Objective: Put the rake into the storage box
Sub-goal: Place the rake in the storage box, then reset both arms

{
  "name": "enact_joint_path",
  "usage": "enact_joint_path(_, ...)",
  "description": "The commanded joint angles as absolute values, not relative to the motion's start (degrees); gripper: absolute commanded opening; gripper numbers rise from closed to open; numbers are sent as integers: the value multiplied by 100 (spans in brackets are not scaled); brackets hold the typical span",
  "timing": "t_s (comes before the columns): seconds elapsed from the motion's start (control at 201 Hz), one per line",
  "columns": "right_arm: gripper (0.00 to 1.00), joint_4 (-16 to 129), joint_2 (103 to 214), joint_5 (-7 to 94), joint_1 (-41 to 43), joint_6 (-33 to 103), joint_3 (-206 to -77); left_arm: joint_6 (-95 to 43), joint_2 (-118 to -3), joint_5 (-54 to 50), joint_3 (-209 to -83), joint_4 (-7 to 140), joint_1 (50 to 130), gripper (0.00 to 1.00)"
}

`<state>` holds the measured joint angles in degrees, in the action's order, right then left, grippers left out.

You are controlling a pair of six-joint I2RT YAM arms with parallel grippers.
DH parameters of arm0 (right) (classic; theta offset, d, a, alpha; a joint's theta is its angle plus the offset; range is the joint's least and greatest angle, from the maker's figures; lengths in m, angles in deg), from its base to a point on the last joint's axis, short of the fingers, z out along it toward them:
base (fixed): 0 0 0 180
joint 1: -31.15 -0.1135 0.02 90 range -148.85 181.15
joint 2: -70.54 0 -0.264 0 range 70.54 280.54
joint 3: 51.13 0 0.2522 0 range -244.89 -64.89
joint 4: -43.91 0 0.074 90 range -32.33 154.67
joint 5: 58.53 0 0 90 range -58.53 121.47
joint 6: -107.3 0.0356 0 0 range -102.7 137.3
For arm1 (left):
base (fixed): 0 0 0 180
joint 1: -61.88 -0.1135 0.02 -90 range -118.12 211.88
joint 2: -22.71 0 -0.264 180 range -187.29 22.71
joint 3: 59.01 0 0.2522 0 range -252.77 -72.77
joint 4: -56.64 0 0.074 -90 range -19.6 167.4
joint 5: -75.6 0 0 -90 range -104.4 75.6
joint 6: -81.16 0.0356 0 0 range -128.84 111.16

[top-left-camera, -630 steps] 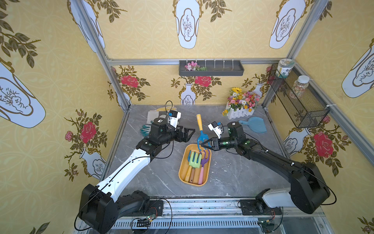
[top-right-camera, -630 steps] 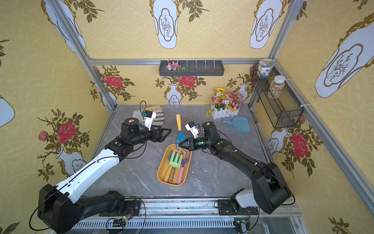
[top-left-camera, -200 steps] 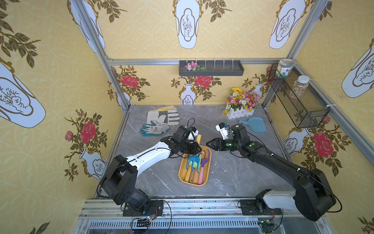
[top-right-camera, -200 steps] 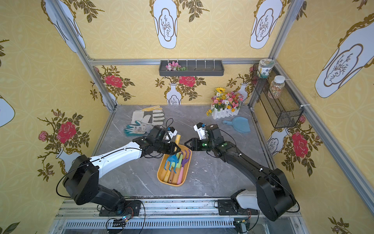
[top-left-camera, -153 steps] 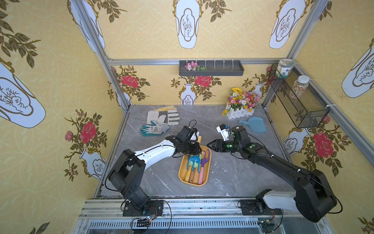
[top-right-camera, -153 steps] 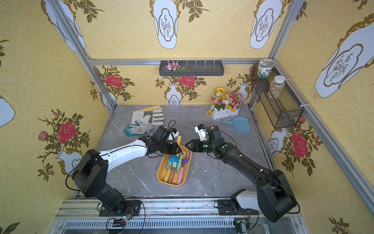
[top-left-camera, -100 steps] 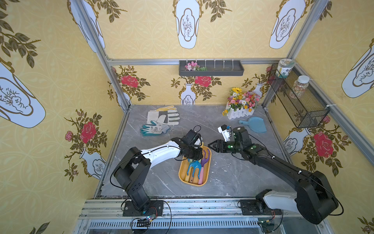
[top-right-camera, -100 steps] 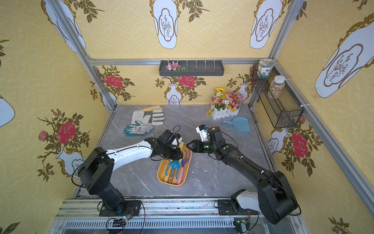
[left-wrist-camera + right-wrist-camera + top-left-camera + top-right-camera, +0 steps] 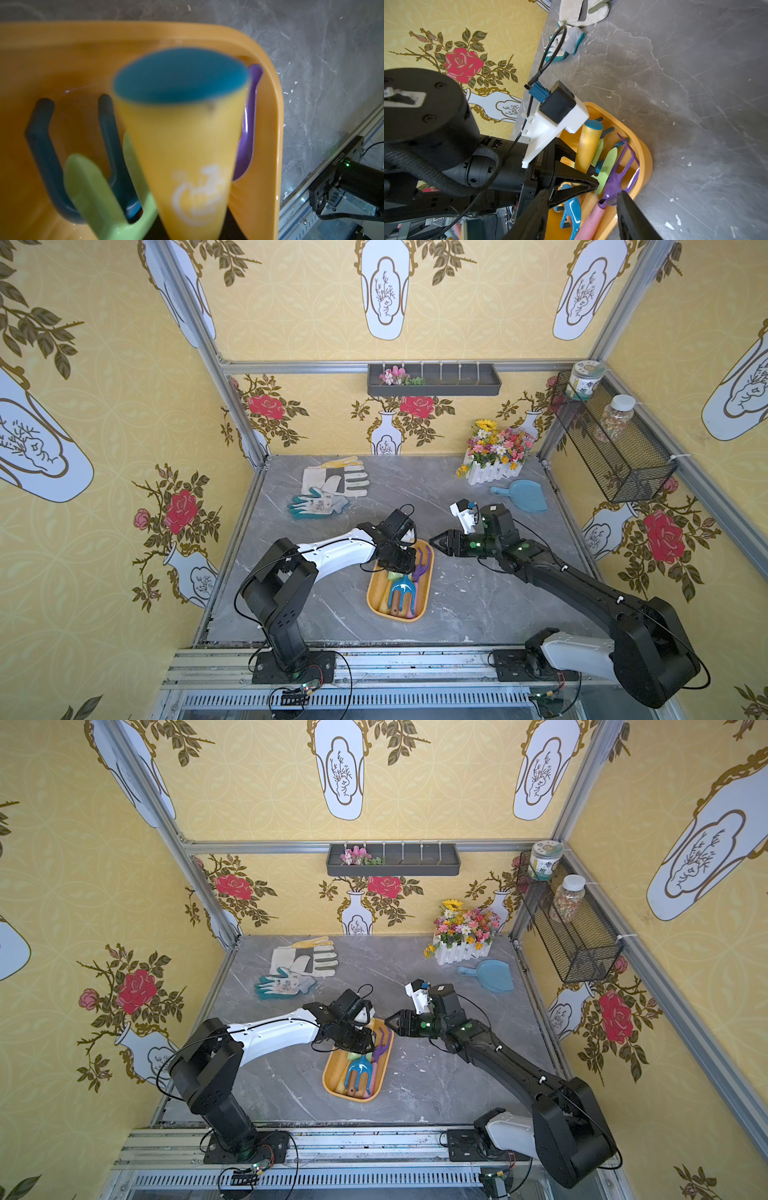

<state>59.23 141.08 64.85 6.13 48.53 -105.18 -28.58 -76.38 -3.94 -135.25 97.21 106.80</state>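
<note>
At the counter's [image 9: 478,605] centre, toward 6 o'clock, sits the box [image 9: 375,595], a glossy orange plastic tray with rounded corners. The rake [image 9: 401,592] is inside it: blue forked head at 6 o'clock, tapered yellow handle with a blue cap and an unreadable white script logo. The left pincer [image 9: 592,178] is closed narrowly on that handle; the right pincer [image 9: 435,540] stands parted at the box's 1 o'clock corner. Scuffed, grey-veined marble tops the counter; yellow floral wallpaper [image 9: 291,323] lines the room.

Both arms reach inward
Left gripper [image 9: 401,562] points down, grip unclear; right gripper [image 9: 436,540] level, jaws apart
</note>
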Motion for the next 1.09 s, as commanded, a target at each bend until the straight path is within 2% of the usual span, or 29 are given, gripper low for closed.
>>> enact_joint_path(0.0, 56, 5833, 14076, 6469, 619, 4810, -10516, -2804, -7665, -288, -13546, 9790, 10679, 30)
enact_joint_path(0.199, 56, 5812, 14136, 6456, 617, 4820, -10505, -2780, -7359, -256, -13485, 9862, 10679, 53)
enact_joint_path(0.319, 56, 5744, 14246, 6438, 619, 4850, -10465, -2757, -7001, -404, -13465, 9850, 10679, 58)
enact_joint_path(0.343, 56, 5734, 14272, 6418, 619, 4868, -10468, -2760, -6914, -427, -13460, 9820, 10679, 77)
enact_joint_path(0.408, 57, 5677, 14346, 6337, 619, 4915, -10451, -2739, -6640, -448, -13405, 9546, 10679, 85)
enact_joint_path(0.423, 57, 5661, 14361, 6318, 619, 4927, -10449, -2731, -6574, -459, -13371, 9462, 10679, 97)
enact_joint_path(0.438, 57, 5635, 14372, 6293, 619, 4936, -10434, -2724, -6507, -495, -13343, 9377, 10679, 100)
enact_joint_path(0.533, 58, 5551, 14453, 6088, 619, 4989, -10435, -2785, -6165, -940, -13217, 8888, 10679, 100)
enact_joint_path(0.587, 65, 5646, 14473, 5827, 627, 4984, -10488, -2735, -6053, -1248, -13207, 8640, 10671, 100)
enact_joint_path(0.647, 85, 5891, 14457, 5416, 651, 4944, -10580, -2705, -5951, -1782, -13196, 8469, 10675, 100)
enact_joint_path(0.672, 100, 5987, 14430, 5178, 661, 4914, -10617, -2657, -5902, -2008, -13179, 8393, 10665, 100)
enact_joint_path(0.781, 97, 6490, 14243, 3820, 724, 4849, -10745, -2249, -5626, -3426, -13018, 8039, 10645, 100)
enact_joint_path(0.906, 97, 7196, 14227, 1372, 800, 4769, -10971, -1337, -5327, -5651, -12357, 6758, 10543, 100)
enact_joint_path(1.005, 97, 7151, 14462, 422, 974, 4367, -11020, 194, -5198, -5953, -11461, 5032, 10127, 100)
enact_joint_path(1.085, 97, 6975, 14725, 62, 1118, 3946, -11064, 624, -5172, -5798, -10917, 4084, 9571, 100)
